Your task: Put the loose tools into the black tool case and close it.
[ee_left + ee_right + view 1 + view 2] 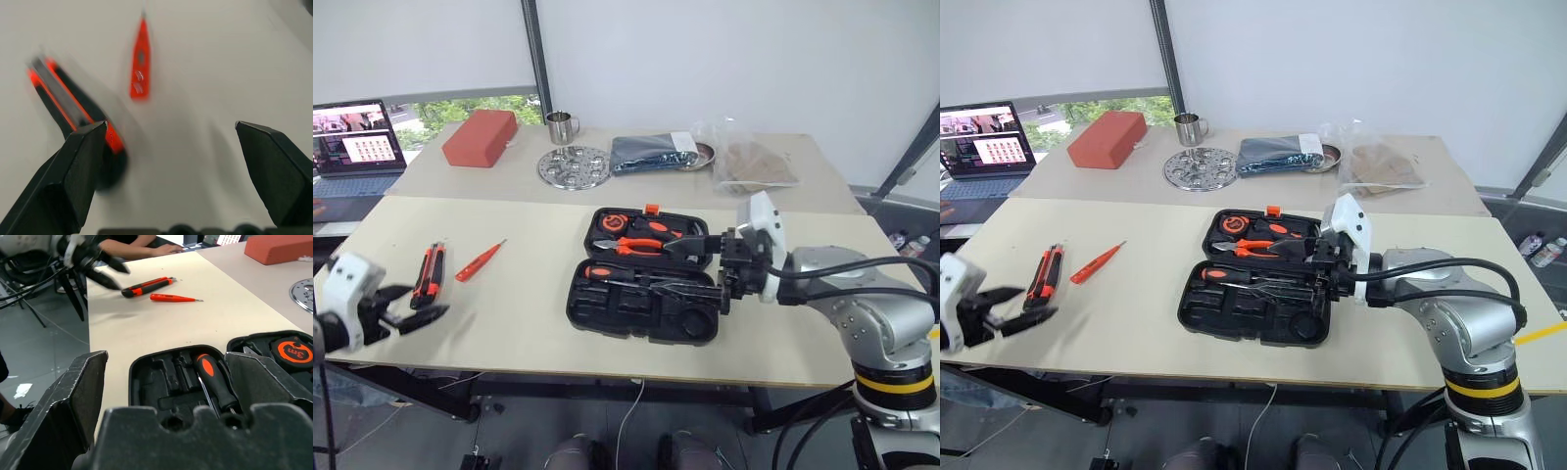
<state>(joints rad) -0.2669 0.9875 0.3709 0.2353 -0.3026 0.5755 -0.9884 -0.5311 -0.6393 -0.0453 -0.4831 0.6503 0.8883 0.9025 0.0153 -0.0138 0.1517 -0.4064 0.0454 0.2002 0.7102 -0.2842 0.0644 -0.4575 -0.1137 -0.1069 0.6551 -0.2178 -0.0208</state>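
The black tool case (607, 311) lies open in the middle of the table, with a black-orange screwdriver (215, 382) resting in its near half. At the case's right edge my right gripper (726, 271) hovers open, nothing between its fingers (73, 396). The orange-and-black utility knife (429, 274) and the slim red screwdriver (480, 260) lie loose on the table at the left. My left gripper (416, 305) is open just in front of the knife; in the left wrist view the knife (73, 107) lies beside one finger and the red screwdriver (139, 58) beyond.
Orange-handled pliers (641, 245) and a tape measure (615, 223) sit in the case's far half. On the far table are a red box (480, 137), a steel mug (561, 127), a perforated steel disc (574, 166), a dark bundle (651, 154) and a plastic bag (754, 162). A laptop (352, 142) stands at the far left.
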